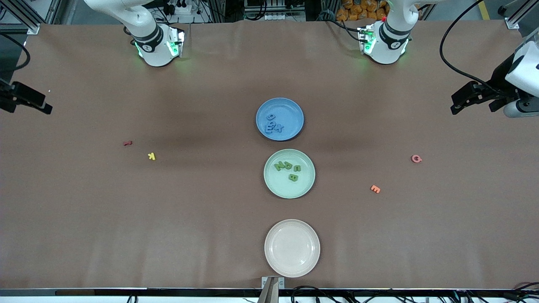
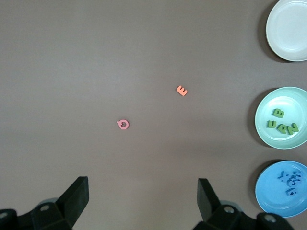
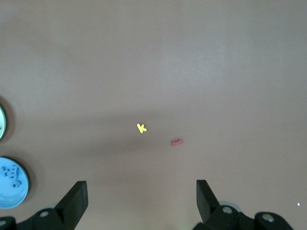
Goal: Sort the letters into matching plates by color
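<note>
The blue plate (image 1: 291, 111) holds several blue letters (image 1: 273, 124). The mint green plate (image 1: 295, 189), nearer the front camera, holds several green letters (image 1: 288, 169). Both plates show in the left wrist view, green plate (image 2: 265, 109) with green letters (image 2: 283, 125), blue plate (image 2: 269, 192) with blue letters (image 2: 290, 178). My left gripper (image 1: 457, 102) is open and empty, up over the left arm's end of the table. My right gripper (image 1: 36, 102) is open and empty, up over the right arm's end. Their fingers stand wide apart in the left wrist view (image 2: 143, 191) and the right wrist view (image 3: 142, 191).
A cream-beige plate (image 1: 292, 248) sits empty near the front edge. A pink letter (image 1: 416, 158) and an orange letter (image 1: 375, 189) lie toward the left arm's end. A red letter (image 1: 127, 143) and a yellow letter (image 1: 152, 156) lie toward the right arm's end.
</note>
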`<state>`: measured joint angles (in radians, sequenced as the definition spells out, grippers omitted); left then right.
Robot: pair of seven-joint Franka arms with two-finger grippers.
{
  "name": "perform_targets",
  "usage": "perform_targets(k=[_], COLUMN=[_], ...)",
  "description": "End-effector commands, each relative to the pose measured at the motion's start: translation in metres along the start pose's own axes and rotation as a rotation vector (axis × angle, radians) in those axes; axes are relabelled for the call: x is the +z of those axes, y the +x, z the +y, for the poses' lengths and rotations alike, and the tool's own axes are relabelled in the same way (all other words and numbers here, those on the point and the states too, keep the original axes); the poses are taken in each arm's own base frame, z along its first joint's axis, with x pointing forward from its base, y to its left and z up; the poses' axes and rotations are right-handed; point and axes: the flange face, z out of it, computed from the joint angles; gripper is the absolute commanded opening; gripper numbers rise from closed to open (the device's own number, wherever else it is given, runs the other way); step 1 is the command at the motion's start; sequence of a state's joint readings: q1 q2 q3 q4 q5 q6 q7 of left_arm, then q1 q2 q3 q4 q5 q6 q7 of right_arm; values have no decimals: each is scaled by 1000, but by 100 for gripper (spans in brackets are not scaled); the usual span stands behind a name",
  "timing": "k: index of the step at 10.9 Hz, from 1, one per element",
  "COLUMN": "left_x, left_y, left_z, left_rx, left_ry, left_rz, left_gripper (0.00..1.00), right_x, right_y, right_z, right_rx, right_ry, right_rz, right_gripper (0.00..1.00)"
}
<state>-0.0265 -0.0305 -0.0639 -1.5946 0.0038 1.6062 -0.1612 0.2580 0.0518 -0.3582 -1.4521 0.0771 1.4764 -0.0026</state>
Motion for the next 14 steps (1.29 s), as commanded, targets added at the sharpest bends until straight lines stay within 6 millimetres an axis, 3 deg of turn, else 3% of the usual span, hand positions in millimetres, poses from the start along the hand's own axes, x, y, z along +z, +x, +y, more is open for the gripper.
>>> perform_targets(k=[1,8,14], left_x=[-2,-1,-7], left_y=[-5,-4,-5], left_z=[-2,1,-1], left_rx=[0,-3,0], left_ry=[-1,-1,-4], left_rz=[-5,-7,8], left_gripper=[100,100,100], right_x=[9,8,7], right_y=[0,-2,-2], right_z=[-6,-34,-31], right_rx=[19,-31,-36], right_ry=[-1,2,3], right_rz=[10,6,6], right_gripper=[100,100,100])
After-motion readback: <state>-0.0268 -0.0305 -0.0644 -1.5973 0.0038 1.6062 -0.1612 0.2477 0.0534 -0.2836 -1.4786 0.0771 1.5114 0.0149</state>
